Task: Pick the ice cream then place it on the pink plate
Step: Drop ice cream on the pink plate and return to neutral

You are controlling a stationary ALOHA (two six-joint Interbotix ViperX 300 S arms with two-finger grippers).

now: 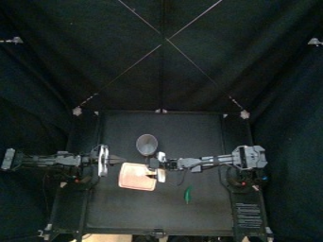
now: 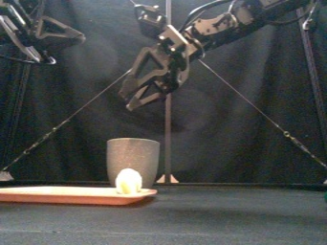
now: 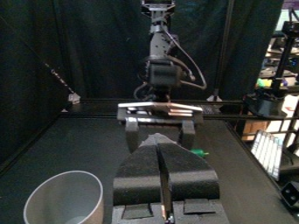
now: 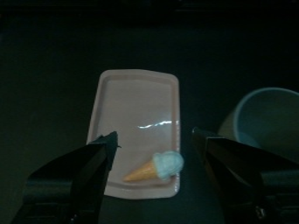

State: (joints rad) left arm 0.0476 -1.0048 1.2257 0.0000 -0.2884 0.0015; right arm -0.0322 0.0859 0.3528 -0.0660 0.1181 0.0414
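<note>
Ice cream [image 4: 158, 168] lies on the pink plate [image 4: 135, 96], probably light and hard. The right hand [image 4: 158, 138] hangs open above it; pinch it across its middle

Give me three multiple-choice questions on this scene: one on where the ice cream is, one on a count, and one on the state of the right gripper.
1. Where is the ice cream?
A. Beside the pink tray, not on it.
B. On the pink tray.
C. Lifted between the jaws of the right gripper.

2. How many toys lie on the pink tray?
A. None.
B. Three.
C. One.

3. How do the right gripper's jaws stand?
A. Open, holding nothing.
B. Shut on the ice cream.
C. Shut on the pink tray's rim.

Answers:
1 B: the ice cream lies on its side near one end of the tray.
2 C: the ice cream is the only toy on the tray.
3 A: the right wrist view shows the jaws spread apart above the tray, with nothing between them.
</note>
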